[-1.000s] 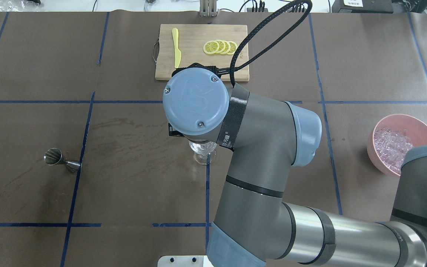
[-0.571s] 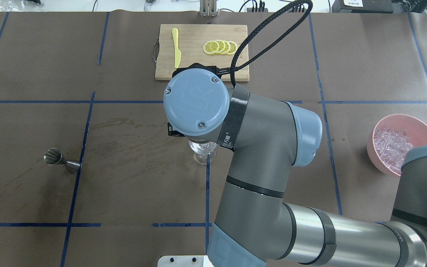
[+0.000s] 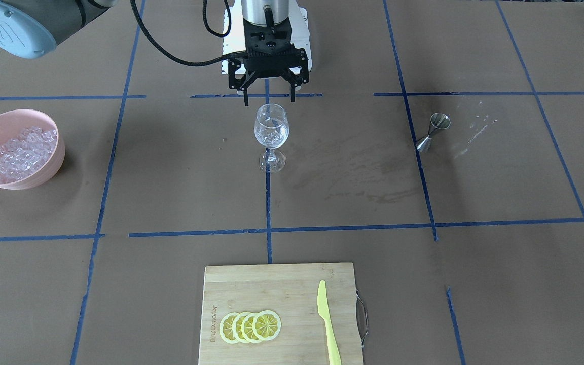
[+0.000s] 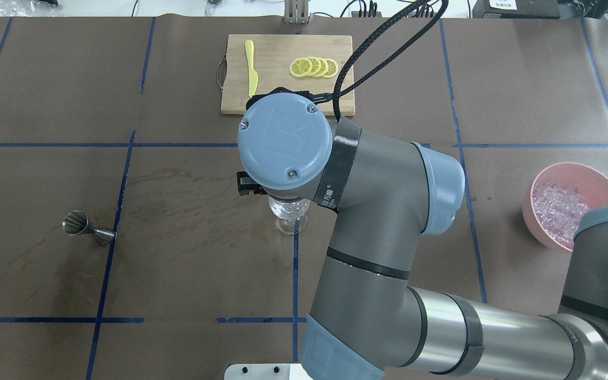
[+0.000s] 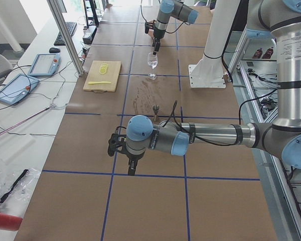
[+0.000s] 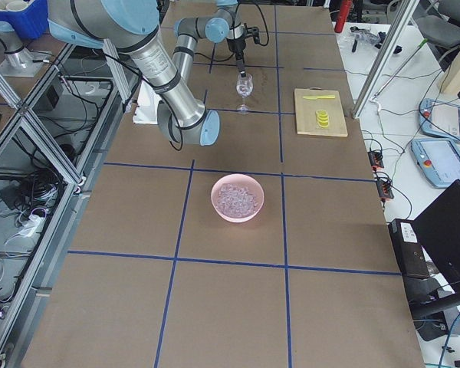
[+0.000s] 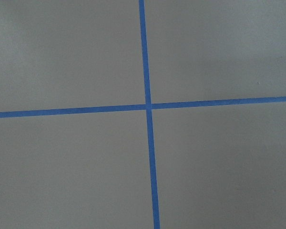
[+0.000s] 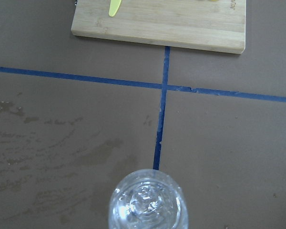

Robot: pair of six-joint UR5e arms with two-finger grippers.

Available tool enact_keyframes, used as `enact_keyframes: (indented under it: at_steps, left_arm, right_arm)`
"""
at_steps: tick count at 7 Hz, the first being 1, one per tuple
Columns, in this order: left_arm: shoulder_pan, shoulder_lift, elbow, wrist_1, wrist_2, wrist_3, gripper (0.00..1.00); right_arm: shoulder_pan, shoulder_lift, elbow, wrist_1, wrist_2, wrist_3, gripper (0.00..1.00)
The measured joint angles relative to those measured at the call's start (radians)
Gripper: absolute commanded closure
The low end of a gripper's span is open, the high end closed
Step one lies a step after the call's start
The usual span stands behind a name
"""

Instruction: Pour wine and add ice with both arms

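A clear stemmed glass (image 3: pixel 271 133) stands on the brown table at its middle and holds a few cubes of ice; the right wrist view looks down into it (image 8: pixel 145 206). My right gripper (image 3: pixel 268 101) hangs open and empty just above the glass rim. In the overhead view the right arm's wrist hides all but the glass's near edge (image 4: pixel 287 215). The heap of ice (image 3: pixel 21 149) lies in a pink bowl (image 4: pixel 594 177) at the robot's right. My left gripper (image 5: pixel 128 168) shows only in the exterior left view, low over bare table; it is empty, but I cannot tell whether it is open or closed.
A steel jigger (image 3: pixel 433 131) stands left of the glass from the robot's side. A bamboo cutting board (image 3: pixel 251 289) on the far side carries lemon slices (image 3: pixel 249 326) and a yellow knife (image 3: pixel 326 319). Wet stains (image 4: pixel 188 211) mark the paper by the glass.
My right arm's wrist has shifted slightly to the right over the glass. The glass, bowl and jigger have not moved.
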Motion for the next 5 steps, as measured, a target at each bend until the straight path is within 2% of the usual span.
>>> enact_keyframes:
  at_steps: [1,2,5]
  left_arm:
    - [0.000,0.005,0.001,0.002,0.002,0.000,0.00]
    - [0.000,0.017,0.002,0.004,0.003,0.001,0.00]
    - [0.014,0.039,0.001,0.010,0.006,0.070,0.00]
  right_arm:
    - [0.051,-0.042,0.033,0.002,0.048,-0.069,0.00]
    - [0.141,-0.097,0.061,0.005,0.137,-0.172,0.00]
    - [0.494,-0.306,0.070,0.015,0.415,-0.662,0.00]
